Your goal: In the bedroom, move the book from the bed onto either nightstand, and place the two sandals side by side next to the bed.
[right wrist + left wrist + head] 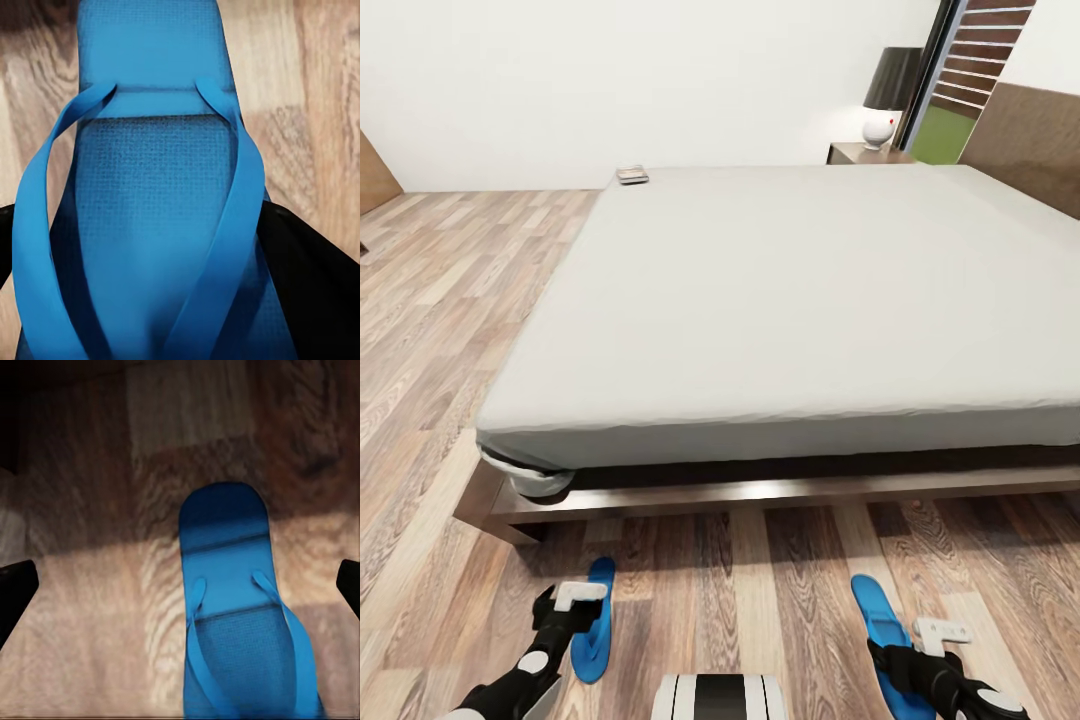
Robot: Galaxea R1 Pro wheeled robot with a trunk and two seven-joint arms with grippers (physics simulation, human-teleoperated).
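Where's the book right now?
In the head view the book lies on the far left corner of the bed, by the mattress edge, well left of the nightstand with the lamp.

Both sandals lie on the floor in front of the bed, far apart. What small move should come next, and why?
Probably close the right gripper on the right sandal: its fingers already flank the sole, while the left gripper hangs wide open above the left sandal. Once held, that sandal can be carried across the floor beside its mate.

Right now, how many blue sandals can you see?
2. One sandal lies on the floor by the left gripper; the other sandal by the right gripper.
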